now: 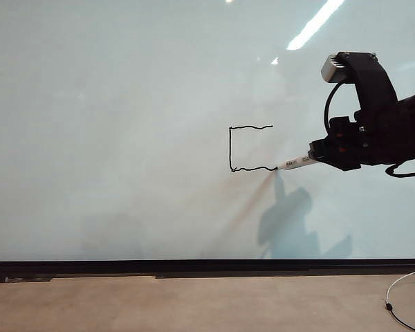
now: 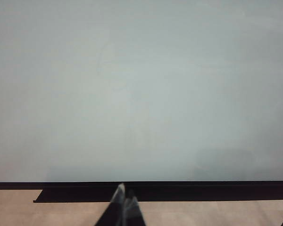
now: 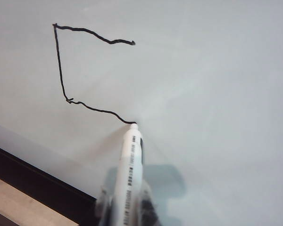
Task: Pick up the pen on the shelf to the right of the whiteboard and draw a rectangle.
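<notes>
1. My right gripper [image 3: 125, 212] is clamping the pen [image 3: 129, 165], tip touching the whiteboard [image 1: 124, 104].
2. The rectangle [image 1: 242, 149] is showing three sides.
3. My left gripper [image 2: 124, 193] is sitting closed near the board's bottom edge.

The pen [image 1: 296, 163] tip touches the whiteboard [image 1: 124, 138] at the rectangle's [image 1: 251, 148] lower right end

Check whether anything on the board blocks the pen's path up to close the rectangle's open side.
Nothing visible does. The right gripper holds the pen at the rectangle's lower right end; the whiteboard above it is bare up to the top line.
</notes>
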Robot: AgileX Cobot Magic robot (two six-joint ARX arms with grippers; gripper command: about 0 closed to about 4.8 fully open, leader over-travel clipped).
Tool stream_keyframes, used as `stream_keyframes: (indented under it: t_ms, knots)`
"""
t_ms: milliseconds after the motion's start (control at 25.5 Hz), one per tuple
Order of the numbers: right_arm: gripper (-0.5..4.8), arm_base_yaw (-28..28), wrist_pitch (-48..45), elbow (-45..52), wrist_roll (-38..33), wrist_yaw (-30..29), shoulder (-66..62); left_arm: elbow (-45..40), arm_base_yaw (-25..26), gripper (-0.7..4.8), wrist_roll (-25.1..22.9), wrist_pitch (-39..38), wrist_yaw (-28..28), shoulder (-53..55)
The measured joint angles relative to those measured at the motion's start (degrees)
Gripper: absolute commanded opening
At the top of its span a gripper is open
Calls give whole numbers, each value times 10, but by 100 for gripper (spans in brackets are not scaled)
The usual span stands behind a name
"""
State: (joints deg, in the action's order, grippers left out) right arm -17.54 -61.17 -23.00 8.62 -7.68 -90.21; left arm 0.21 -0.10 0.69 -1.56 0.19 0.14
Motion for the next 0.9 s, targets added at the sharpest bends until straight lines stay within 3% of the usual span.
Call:
stream_keyframes:
  t_ms: [431,627,823,901]
  knots:
    - [-6,2,-8,6,0,-12,1,0,0,-4,0,0,0,0]
    - [-6,-29,-5,33,20,10,41,0,0,-4,0,0,0,0]
    - [-5,-34,78,25,78,32,93,0,0,-4,0,0,0,0]
    - [-5,-38,151,9,117,46,110,0,0,-4,0,0,0,0]
